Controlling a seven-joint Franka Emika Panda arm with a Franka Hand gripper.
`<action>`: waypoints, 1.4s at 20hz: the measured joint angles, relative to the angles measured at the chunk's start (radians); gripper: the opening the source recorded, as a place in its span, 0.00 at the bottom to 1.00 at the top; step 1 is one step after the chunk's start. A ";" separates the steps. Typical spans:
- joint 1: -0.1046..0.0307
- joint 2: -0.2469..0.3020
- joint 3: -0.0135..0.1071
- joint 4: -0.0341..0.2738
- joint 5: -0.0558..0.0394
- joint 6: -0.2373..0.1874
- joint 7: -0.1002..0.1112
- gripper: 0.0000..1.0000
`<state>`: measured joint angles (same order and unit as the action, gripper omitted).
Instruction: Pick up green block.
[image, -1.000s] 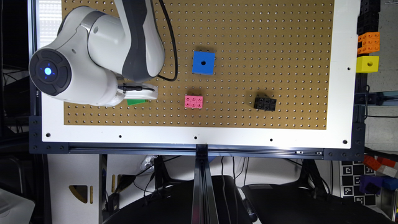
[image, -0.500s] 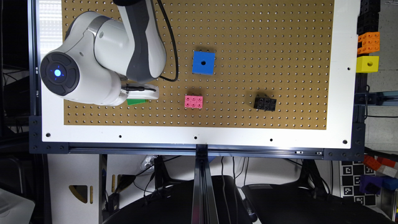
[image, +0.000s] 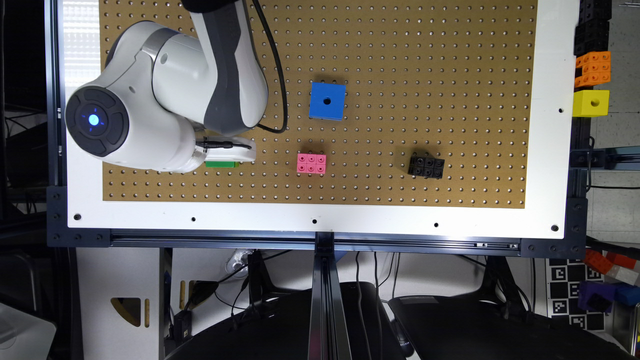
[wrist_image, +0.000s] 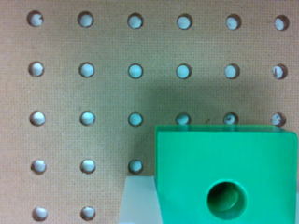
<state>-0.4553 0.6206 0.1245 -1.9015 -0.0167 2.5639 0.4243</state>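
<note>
My gripper (image: 227, 152) sits over the green block (wrist_image: 226, 175) near the pegboard's (image: 400, 60) front left corner; can't tell if my claw is open or gripping. Block's round hole faces my wrist camera. Blue cube (image: 327, 100), pink brick (image: 311, 163), black brick (image: 426, 165) lie apart.
</note>
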 joint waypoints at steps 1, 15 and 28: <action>0.000 0.000 0.000 0.000 0.0000 0.000 0.000 0.00; -0.001 -0.047 -0.001 0.000 0.0000 -0.047 0.000 0.00; 0.000 -0.231 -0.001 -0.001 0.0001 -0.235 0.006 0.00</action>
<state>-0.4557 0.3893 0.1239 -1.9020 -0.0166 2.3284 0.4305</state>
